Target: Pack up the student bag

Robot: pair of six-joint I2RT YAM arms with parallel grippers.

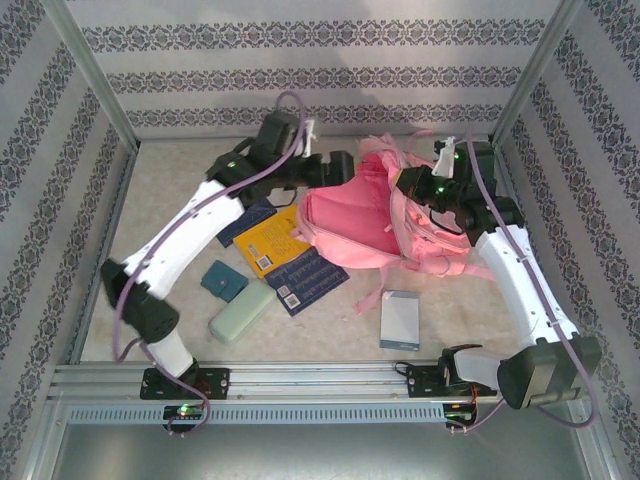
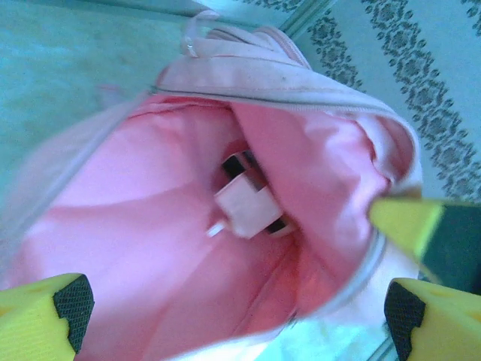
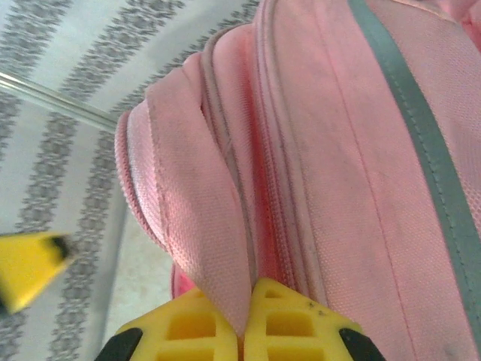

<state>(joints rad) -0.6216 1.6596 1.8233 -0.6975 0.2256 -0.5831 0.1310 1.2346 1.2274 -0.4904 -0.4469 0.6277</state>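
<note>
The student bag, a large pink backpack, lies at the back right of the table with its open mouth facing left. My left gripper hovers at that mouth, open and holding nothing; its wrist view looks down into the pink lining. A small pale pink box-like item lies inside. My right gripper is shut on a flap of the bag's pink fabric beside the zip, its yellow fingertips pinching the flap. A grey strip runs down the bag's front.
Left of the bag lie a yellow book, a dark blue notebook and another blue book. Nearer the front are a teal wallet, a pale green case and a grey-blue flat case. Patterned walls enclose the table.
</note>
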